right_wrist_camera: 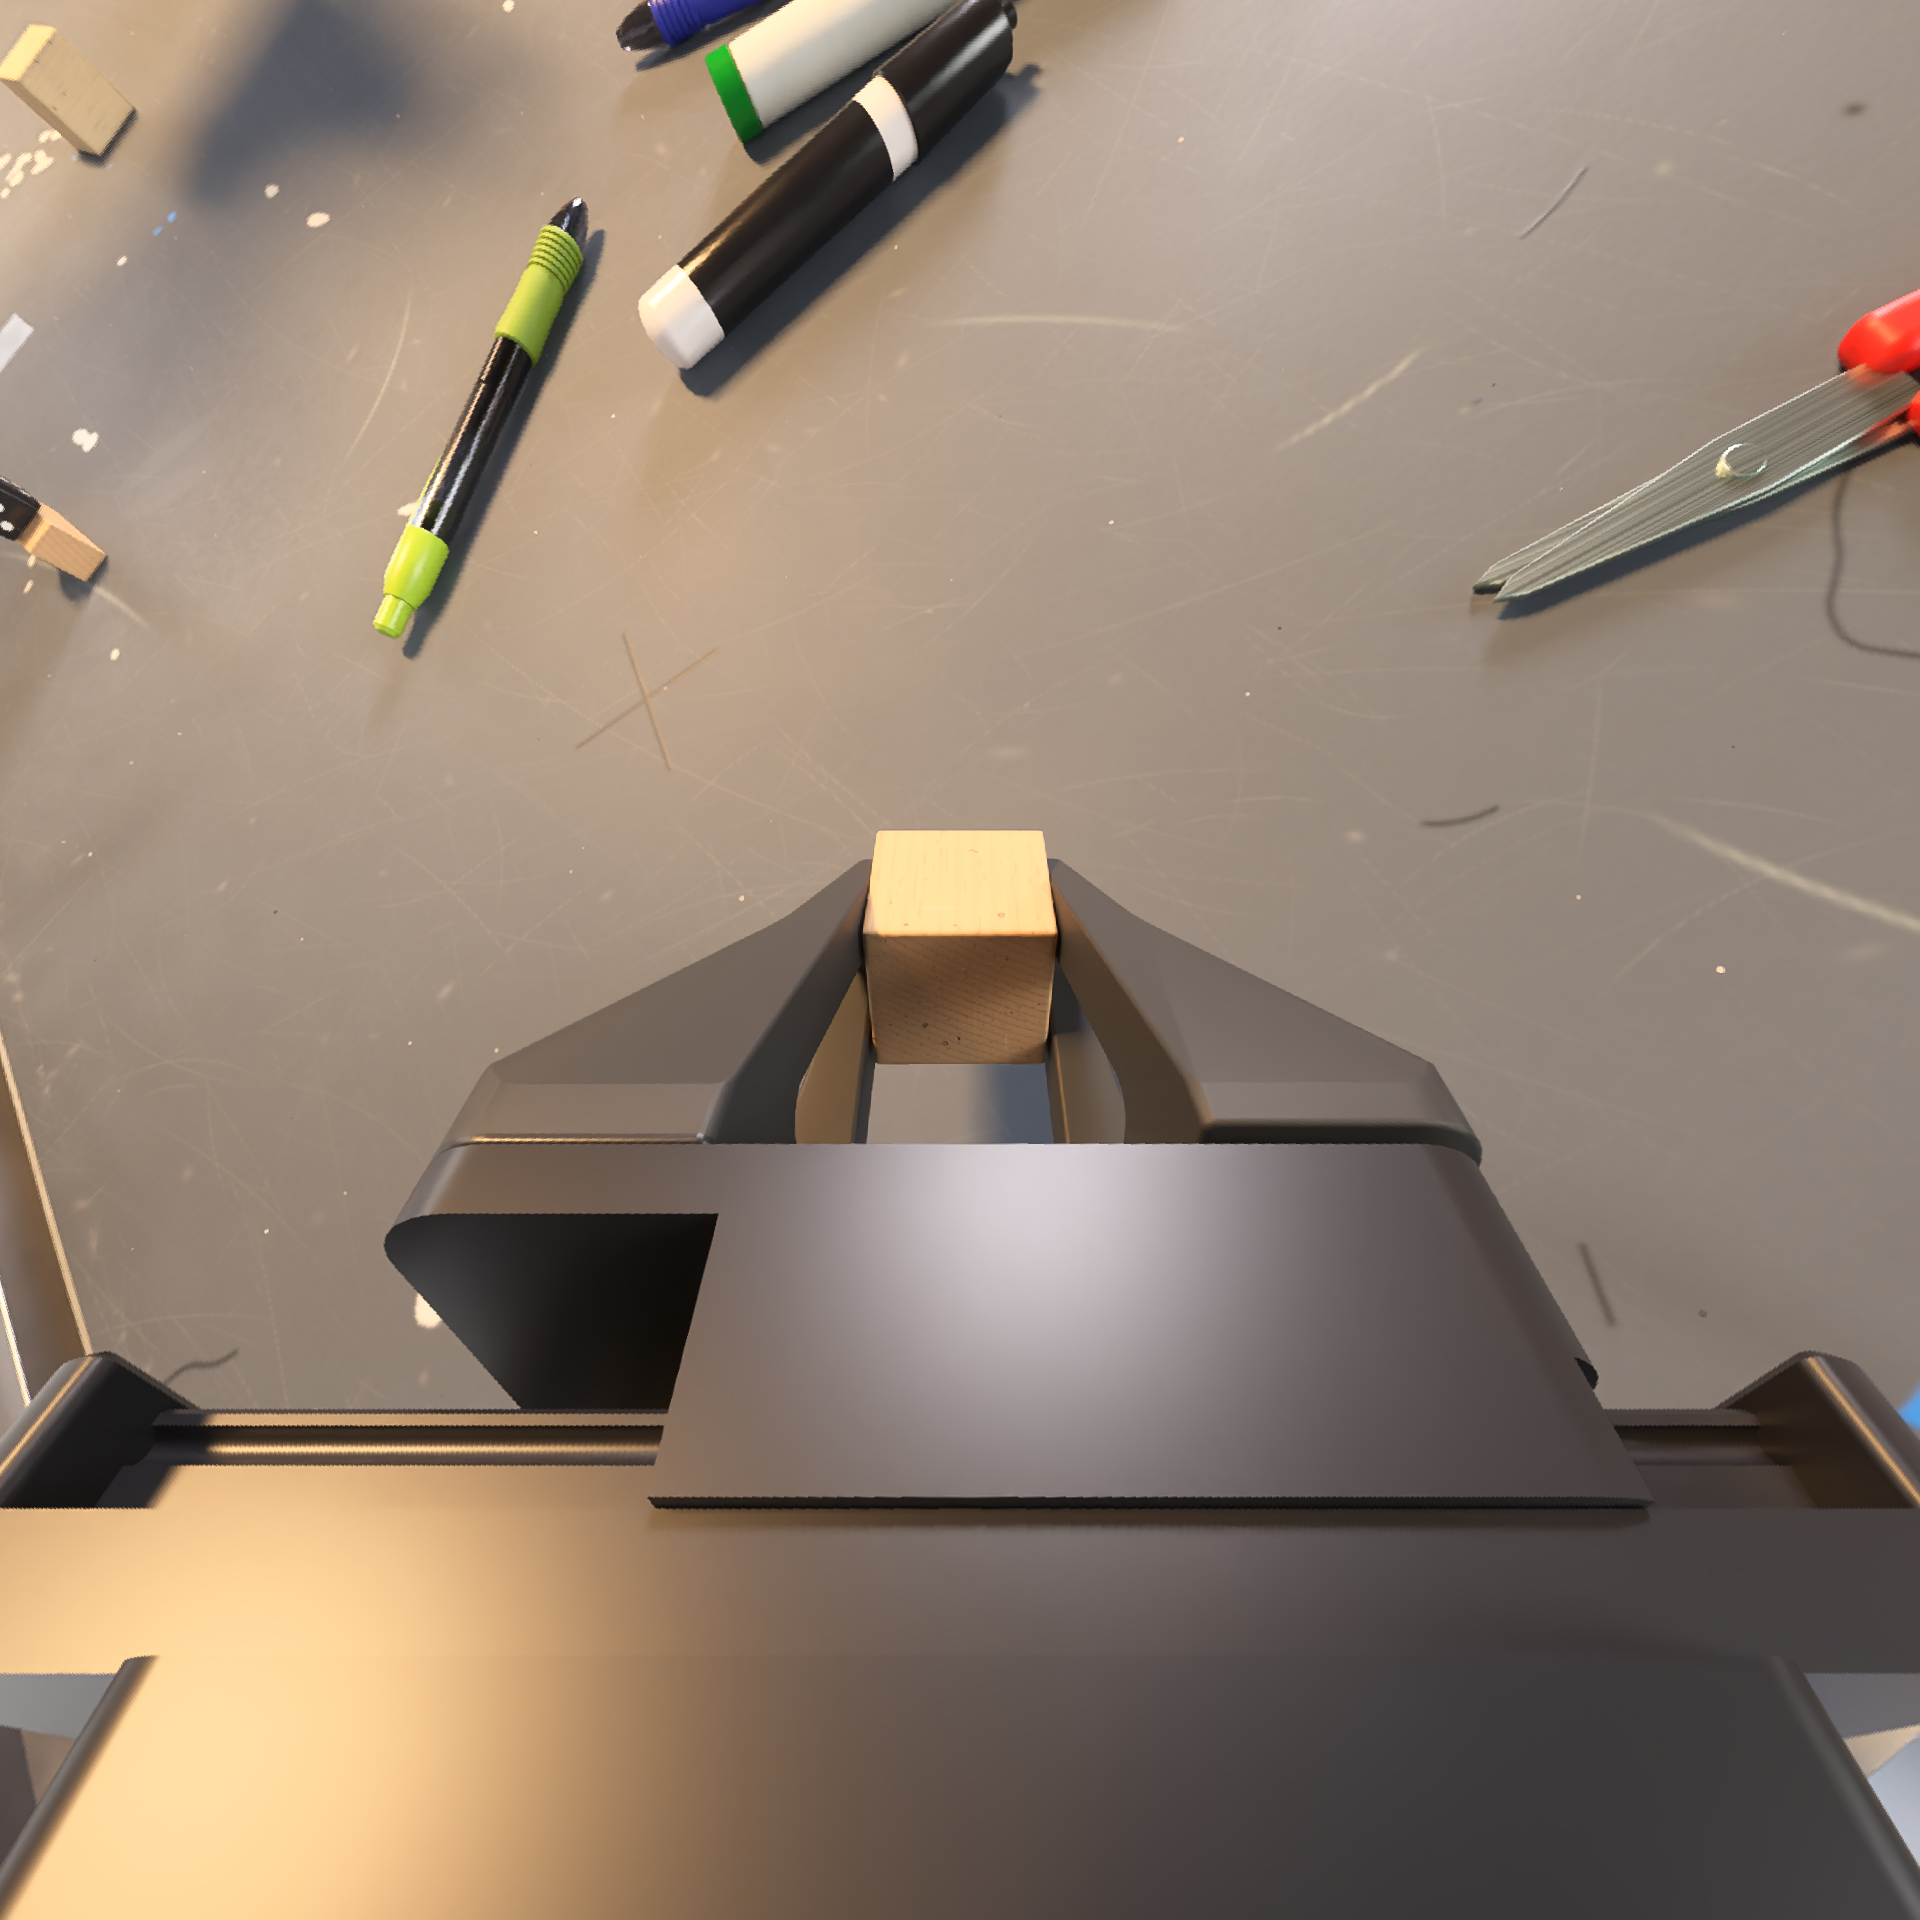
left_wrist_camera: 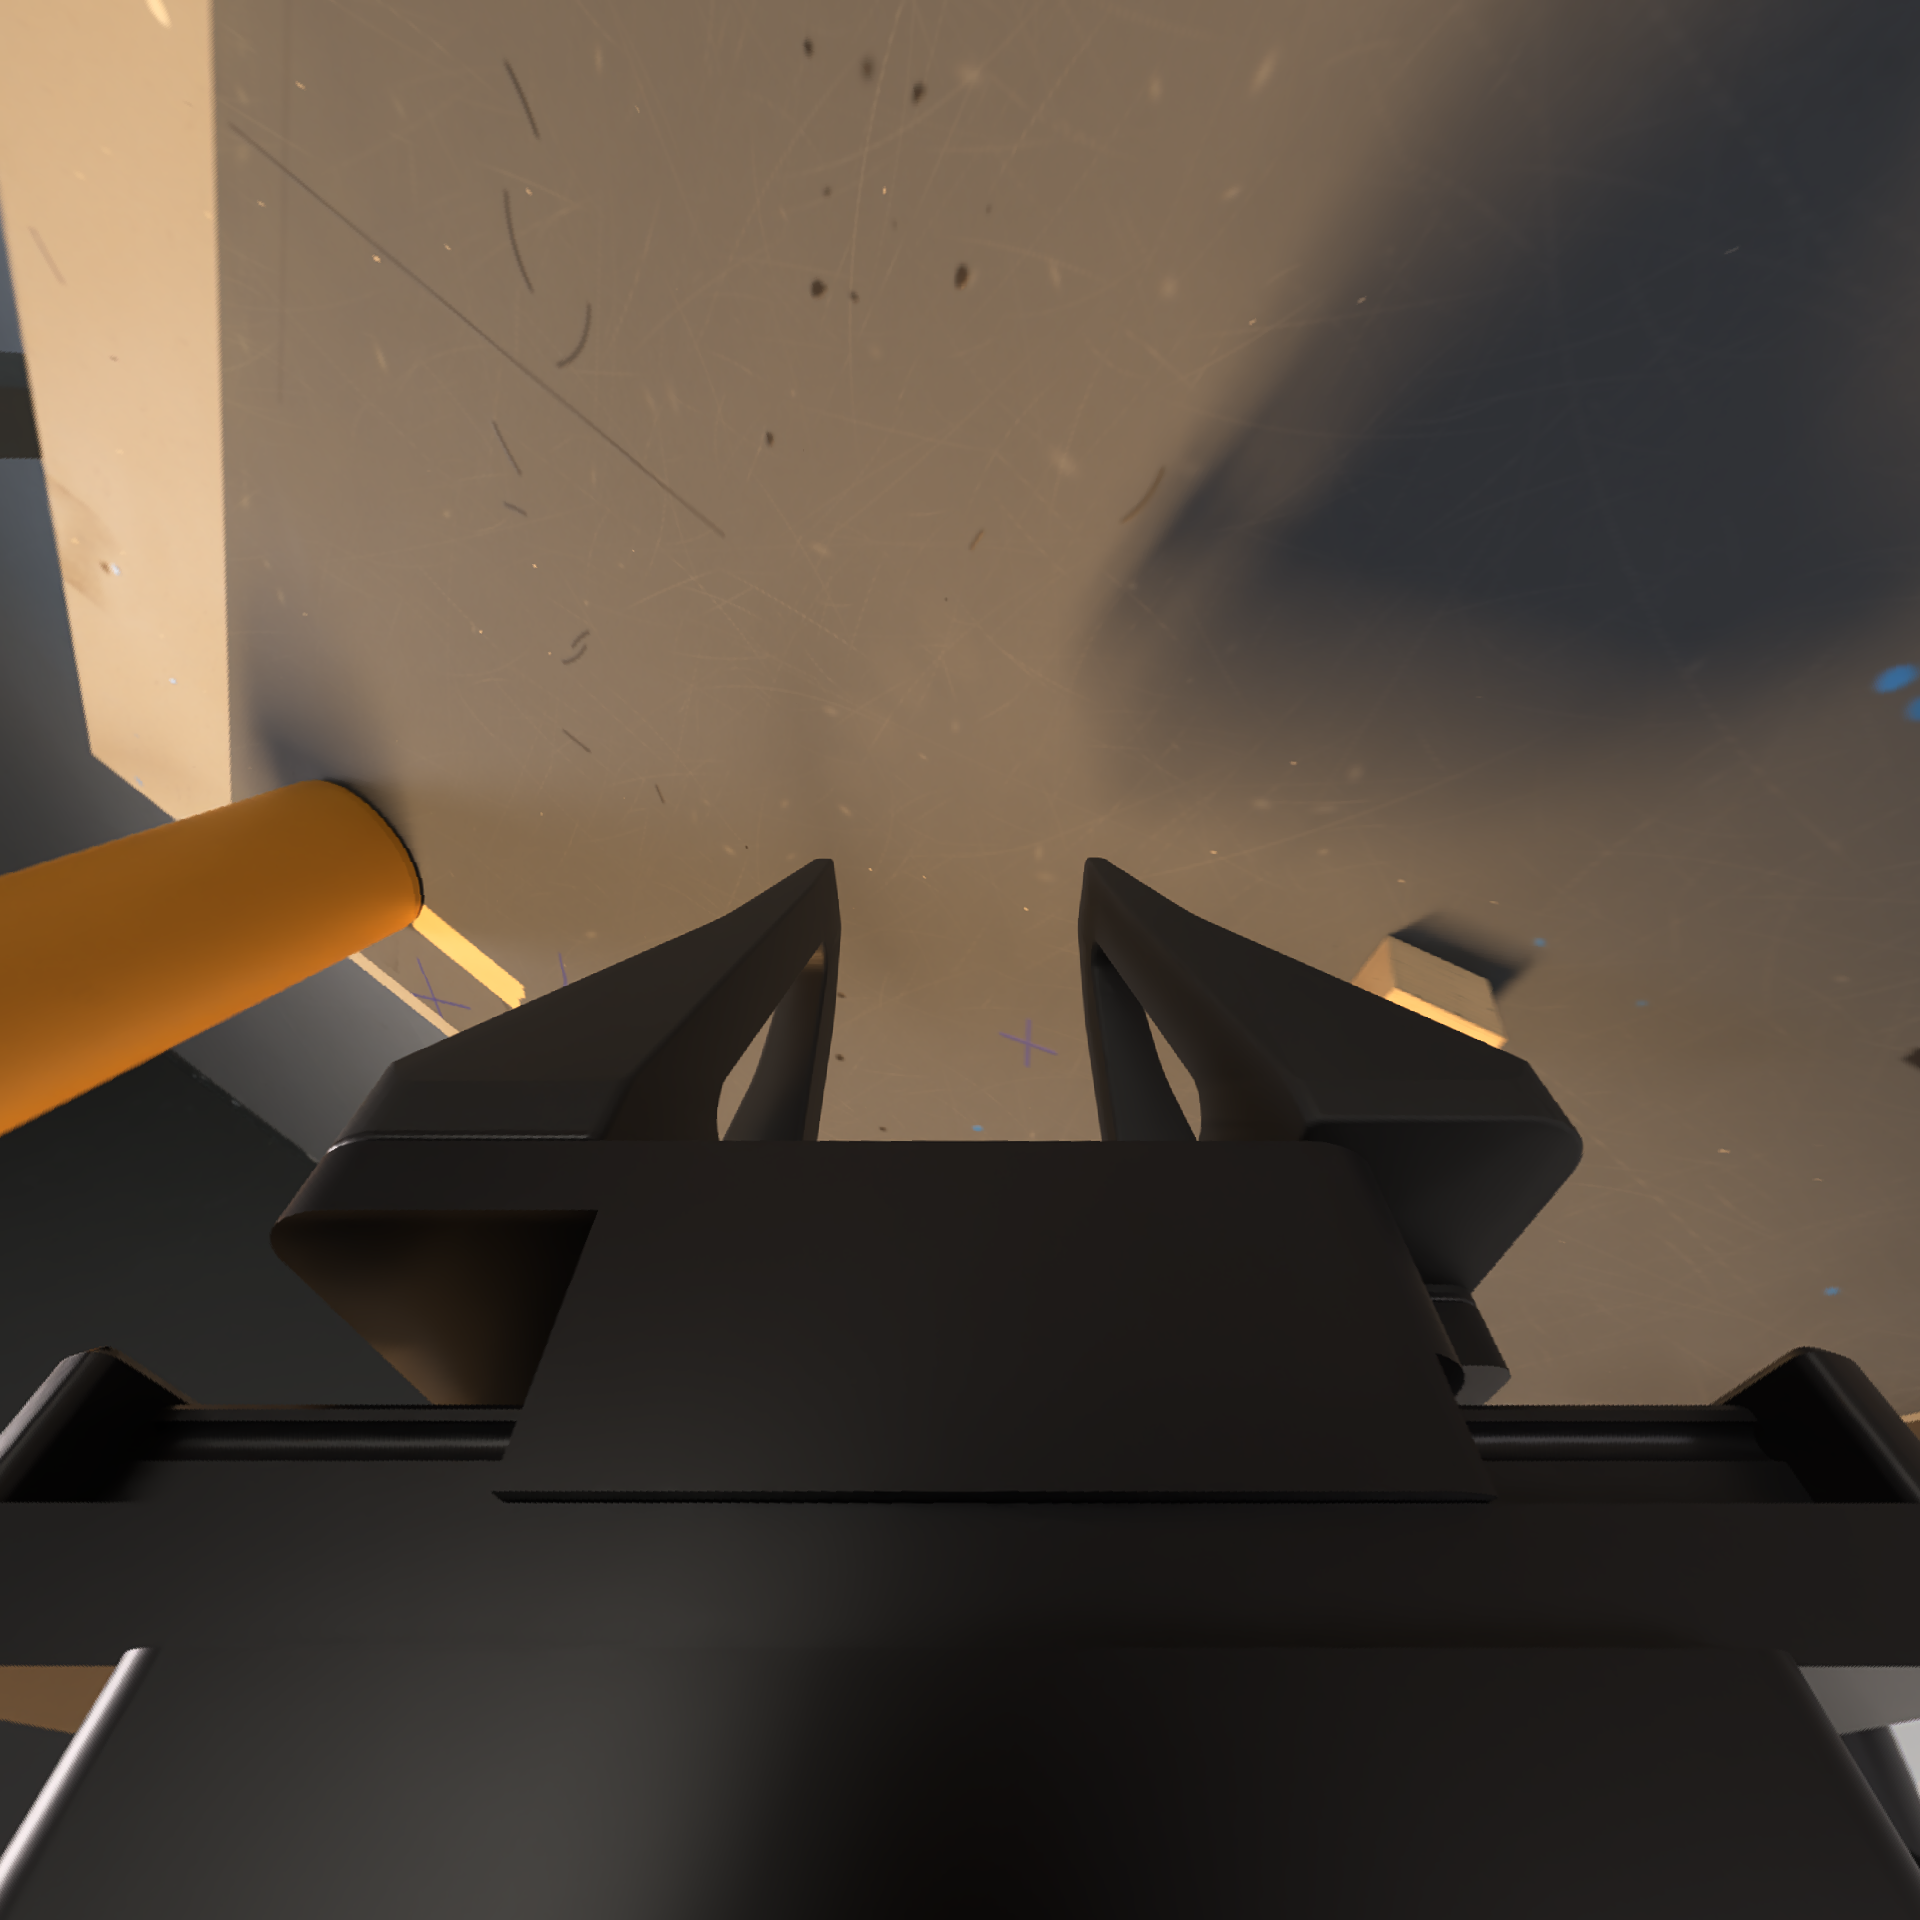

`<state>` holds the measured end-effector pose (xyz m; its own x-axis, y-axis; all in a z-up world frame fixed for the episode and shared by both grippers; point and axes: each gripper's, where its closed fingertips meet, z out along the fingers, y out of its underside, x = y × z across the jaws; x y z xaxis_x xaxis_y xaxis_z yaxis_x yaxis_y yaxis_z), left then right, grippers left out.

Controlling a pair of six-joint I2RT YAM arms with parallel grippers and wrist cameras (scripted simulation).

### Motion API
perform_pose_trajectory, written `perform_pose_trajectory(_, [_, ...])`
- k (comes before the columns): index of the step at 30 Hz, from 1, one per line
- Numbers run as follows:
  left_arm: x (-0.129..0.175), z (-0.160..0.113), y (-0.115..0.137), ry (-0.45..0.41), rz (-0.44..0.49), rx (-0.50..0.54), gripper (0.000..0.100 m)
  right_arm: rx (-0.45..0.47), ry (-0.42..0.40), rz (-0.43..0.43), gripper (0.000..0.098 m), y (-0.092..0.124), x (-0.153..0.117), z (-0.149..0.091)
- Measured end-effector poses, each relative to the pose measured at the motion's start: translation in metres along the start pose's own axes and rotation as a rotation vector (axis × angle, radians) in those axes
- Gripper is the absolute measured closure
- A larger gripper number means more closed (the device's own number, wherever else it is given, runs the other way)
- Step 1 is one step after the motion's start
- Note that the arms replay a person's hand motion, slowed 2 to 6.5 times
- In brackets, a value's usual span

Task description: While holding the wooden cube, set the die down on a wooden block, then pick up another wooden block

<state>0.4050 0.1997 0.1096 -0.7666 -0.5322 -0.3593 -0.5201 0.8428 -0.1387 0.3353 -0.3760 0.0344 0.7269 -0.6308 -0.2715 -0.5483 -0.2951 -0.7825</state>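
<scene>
My right gripper [right_wrist_camera: 958, 873] is shut on a light wooden cube [right_wrist_camera: 958, 940] and holds it above the grey table [right_wrist_camera: 1143, 675]. At the left edge of the right wrist view, a black die [right_wrist_camera: 12, 511] with white dots sits against the top of a wooden block [right_wrist_camera: 64, 548], partly cut off. Another wooden block [right_wrist_camera: 68, 88] lies at the top left. My left gripper [left_wrist_camera: 956, 883] is open and empty over the table [left_wrist_camera: 831, 468]. A wooden block [left_wrist_camera: 1439, 987] lies just right of its right finger.
A green-and-black pen [right_wrist_camera: 483, 416], a black-and-white marker [right_wrist_camera: 831, 187], a white marker with a green cap [right_wrist_camera: 800, 62] and a blue pen tip [right_wrist_camera: 675, 16] lie ahead of the right gripper. Red-handled scissors [right_wrist_camera: 1704, 478] lie at the right. An orange cylinder [left_wrist_camera: 197, 925] crosses the left wrist view.
</scene>
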Motion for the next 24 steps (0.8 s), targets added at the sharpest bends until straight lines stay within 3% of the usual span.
perform_pose_trajectory(11, [-0.025, 0.059, 0.005, 0.082, 0.080, -0.171, 0.070, 0.008, -0.006, 0.006, 0.0728, -0.002, -0.001, -0.001])
perform_pose_trajectory(24, [-0.024, 0.095, 0.024, 0.124, 0.158, -0.347, 0.083, 0.013, -0.019, 0.016, 0.0728, -0.002, -0.001, -0.002])
